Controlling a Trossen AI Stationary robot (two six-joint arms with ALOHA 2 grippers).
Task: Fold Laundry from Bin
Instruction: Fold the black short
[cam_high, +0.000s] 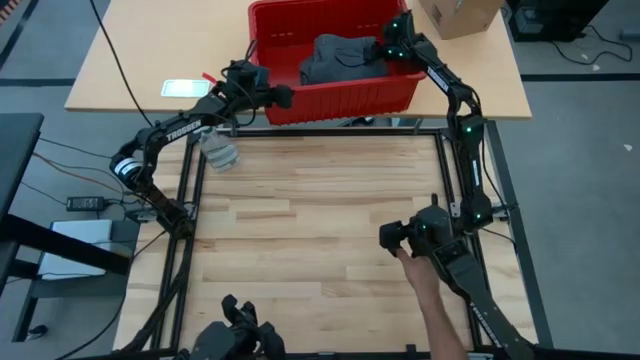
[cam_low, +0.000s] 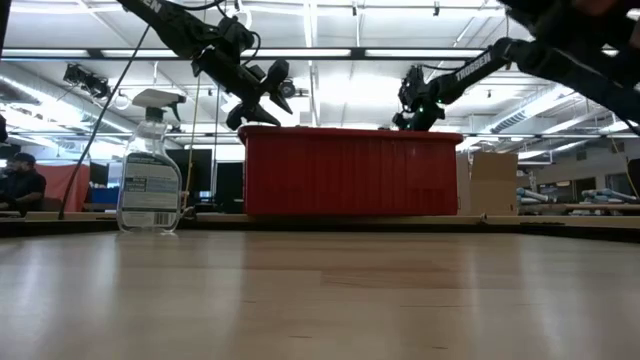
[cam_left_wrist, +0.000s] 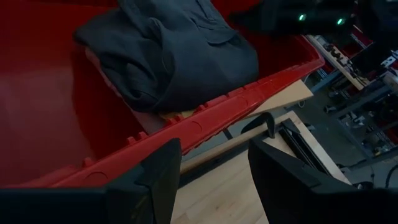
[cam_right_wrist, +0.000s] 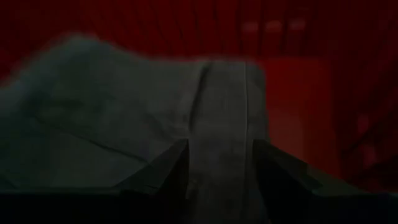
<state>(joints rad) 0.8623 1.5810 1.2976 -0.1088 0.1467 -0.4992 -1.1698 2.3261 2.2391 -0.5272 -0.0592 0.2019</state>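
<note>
The crumpled dark grey cloth garment (cam_high: 338, 58) lies in the large red ribbed plastic bin (cam_high: 300, 100) at the bench's far edge. The right gripper (cam_right_wrist: 217, 165), spread, hovers just above the garment; it should sink over a thick fold before pinching. The left gripper (cam_left_wrist: 214, 174), spread and empty, waits beside the bin's rim. Any other garments are hidden.

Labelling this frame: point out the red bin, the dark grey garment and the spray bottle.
red bin (cam_high: 330, 100): high view, on its near side wall.
dark grey garment (cam_high: 335, 60): high view, middle of the bundle inside the bin.
spray bottle (cam_low: 148, 190): low view, on its label.
</note>
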